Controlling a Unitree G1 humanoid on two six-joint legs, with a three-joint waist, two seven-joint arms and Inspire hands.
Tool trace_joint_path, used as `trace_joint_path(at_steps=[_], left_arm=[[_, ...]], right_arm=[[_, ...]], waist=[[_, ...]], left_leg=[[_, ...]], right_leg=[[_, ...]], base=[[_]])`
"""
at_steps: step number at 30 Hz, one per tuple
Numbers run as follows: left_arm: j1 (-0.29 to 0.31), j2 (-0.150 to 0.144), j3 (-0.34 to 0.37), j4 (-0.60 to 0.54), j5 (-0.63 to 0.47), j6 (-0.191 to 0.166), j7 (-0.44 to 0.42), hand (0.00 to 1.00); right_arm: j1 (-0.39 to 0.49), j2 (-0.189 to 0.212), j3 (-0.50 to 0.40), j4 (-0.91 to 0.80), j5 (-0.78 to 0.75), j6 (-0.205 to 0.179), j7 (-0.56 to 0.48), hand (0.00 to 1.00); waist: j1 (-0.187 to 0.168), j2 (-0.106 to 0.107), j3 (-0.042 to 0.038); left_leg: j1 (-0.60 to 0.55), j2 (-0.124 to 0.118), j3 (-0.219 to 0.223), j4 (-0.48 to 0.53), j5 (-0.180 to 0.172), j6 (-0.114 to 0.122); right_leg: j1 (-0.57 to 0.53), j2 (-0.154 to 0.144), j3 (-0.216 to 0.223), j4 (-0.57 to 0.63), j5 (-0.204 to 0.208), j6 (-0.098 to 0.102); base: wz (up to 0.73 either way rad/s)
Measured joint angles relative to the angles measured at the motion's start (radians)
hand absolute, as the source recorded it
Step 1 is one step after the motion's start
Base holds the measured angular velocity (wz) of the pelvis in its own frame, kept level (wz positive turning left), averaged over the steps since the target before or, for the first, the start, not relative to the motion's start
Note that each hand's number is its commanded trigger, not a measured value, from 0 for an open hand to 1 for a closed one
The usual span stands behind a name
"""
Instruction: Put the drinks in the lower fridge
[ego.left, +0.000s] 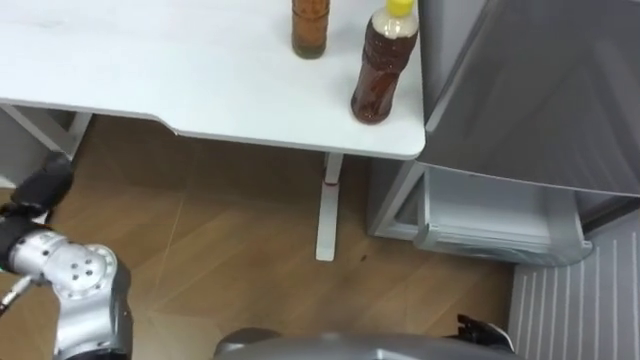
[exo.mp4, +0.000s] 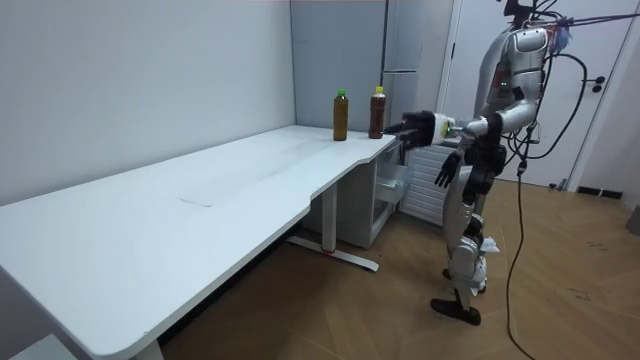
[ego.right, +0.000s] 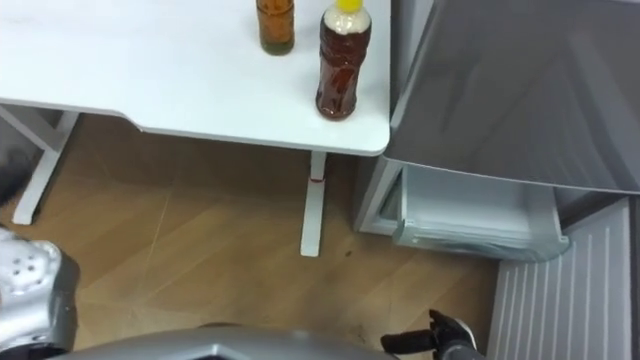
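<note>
The left hand (ego.left: 45, 185) is held out forward at the near left, lower than the white table (ego.left: 150, 70) and well apart from both drinks; it is open. It carries nothing that shows. On the table's far right end stand two bottles of brown drink, both upright, long axes vertical, caps up. The green-capped bottle (ego.left: 309, 30) is the farther one. The yellow-capped bottle (ego.left: 383, 70) stands just right of it and nearer, close to the table's right corner (apart, not touching). The white table leg (ego.left: 327, 205) rises from the wooden floor (ego.left: 220, 230) below that corner. Right of the table is the grey fridge (ego.left: 540, 90), its lower drawer (ego.left: 490, 225) pulled out toward the robot. The right hand (exo.mp4: 448, 168) hangs low by the body, fingers relaxed and straight, empty.
</note>
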Motion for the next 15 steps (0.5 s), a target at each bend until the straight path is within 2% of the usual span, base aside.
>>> trace_joint_path(at_steps=[1, 3, 4, 6, 9, 15], left_arm=[[0.0, 0.0, -0.006, -0.036, 0.016, 0.0, -0.001, 0.0], [0.001, 0.007, -0.053, -0.145, 0.125, -0.003, -0.018, 0.0], [0.001, 0.008, -0.06, -0.165, 0.156, -0.004, -0.029, 0.0], [-0.001, 0.02, -0.089, -0.231, 0.252, -0.005, -0.074, 0.0], [-0.017, 0.024, -0.138, -0.304, 0.296, -0.01, -0.123, 0.0], [-0.033, 0.029, -0.205, -0.327, 0.302, -0.02, -0.23, 0.0]], right_arm=[[-0.002, 0.0, 0.001, 0.001, 0.0, 0.0, 0.001, 0.0], [-0.002, -0.001, 0.002, 0.006, -0.001, -0.006, 0.007, 0.0], [-0.004, -0.001, 0.002, 0.008, -0.002, -0.011, 0.008, 0.0], [-0.008, 0.001, 0.002, 0.008, -0.006, -0.031, 0.015, 0.0], [-0.012, 0.0, 0.001, 0.014, -0.005, -0.047, 0.023, 0.0], [-0.014, -0.006, -0.009, 0.018, 0.004, -0.065, 0.055, 0.0]], waist=[[-0.001, -0.001, 0.0001], [-0.008, -0.004, 0.0006], [-0.011, -0.004, 0.0008], [-0.037, -0.003, 0.0045], [-0.056, -0.001, 0.0055], [-0.084, 0.004, 0.0051]], left_leg=[[-0.001, 0.0, -0.001, 0.0, 0.0, 0.0], [0.0, -0.004, -0.003, -0.003, 0.0, 0.0], [0.0, -0.004, -0.003, -0.003, 0.0, 0.0], [-0.001, -0.005, -0.006, 0.003, 0.0, 0.0], [-0.001, -0.004, -0.004, 0.002, 0.0, 0.0], [-0.001, -0.003, 0.01, -0.001, 0.001, -0.001]], right_leg=[[0.0, 0.0, 0.0, -0.001, 0.0, 0.0], [0.01, -0.001, 0.0, -0.014, 0.0, 0.0], [0.01, -0.001, -0.001, -0.014, 0.0, 0.0], [0.008, -0.001, -0.001, -0.014, 0.0, 0.0], [0.0, -0.001, 0.003, -0.014, 0.0, 0.0], [-0.009, -0.001, 0.025, -0.014, 0.0, 0.0]], base=[[0.0], [0.04], [0.04], [0.0], [-0.04], [-0.08]])
